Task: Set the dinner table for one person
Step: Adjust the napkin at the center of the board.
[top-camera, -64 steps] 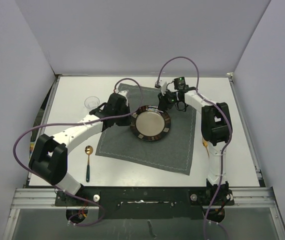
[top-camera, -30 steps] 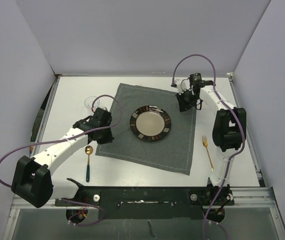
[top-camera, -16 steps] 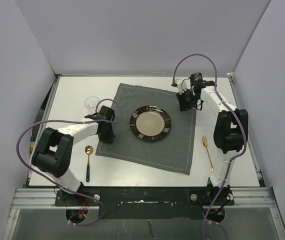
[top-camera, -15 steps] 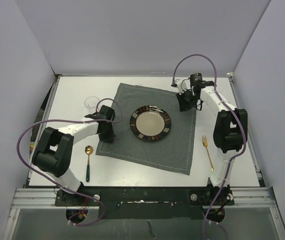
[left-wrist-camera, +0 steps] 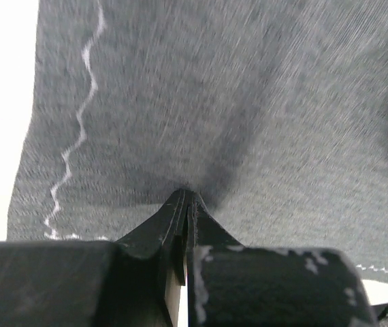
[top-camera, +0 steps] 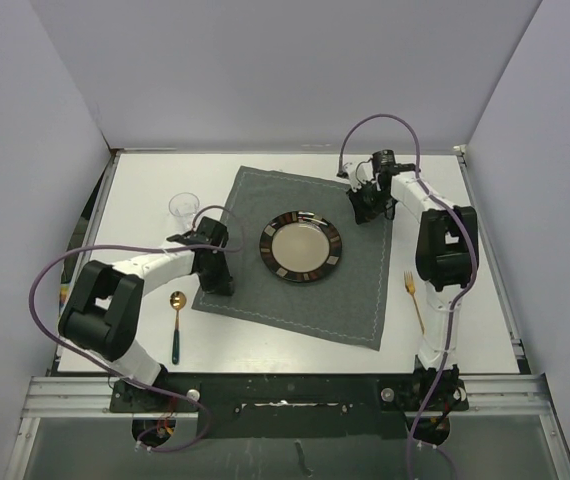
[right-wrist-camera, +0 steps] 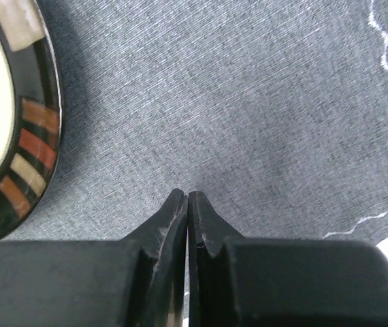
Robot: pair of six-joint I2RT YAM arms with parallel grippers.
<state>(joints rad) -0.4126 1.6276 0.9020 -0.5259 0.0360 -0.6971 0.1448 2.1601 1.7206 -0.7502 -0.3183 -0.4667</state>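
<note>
The left gripper (left-wrist-camera: 186, 199), jaws together, touches the woven grey placemat (top-camera: 305, 300) at 8 o'clock of the round, glossy plate (top-camera: 301, 247). The right gripper (right-wrist-camera: 187, 197), likewise closed, is at 2 o'clock. The cloth lies on the matte white dinner table (top-camera: 145, 190).

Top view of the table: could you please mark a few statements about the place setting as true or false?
1. The plate sits on the placemat. True.
2. The fork lies on the placemat beside the plate. False: it lies on the bare table, to the right of the placemat.
3. The left gripper and the right gripper are both shut, with their tips at the placemat. True.
4. The glass stands on the plate. False: it stands on the table, to the left of the placemat.
5. The spoon lies on the table to the left of the placemat. True.
</note>
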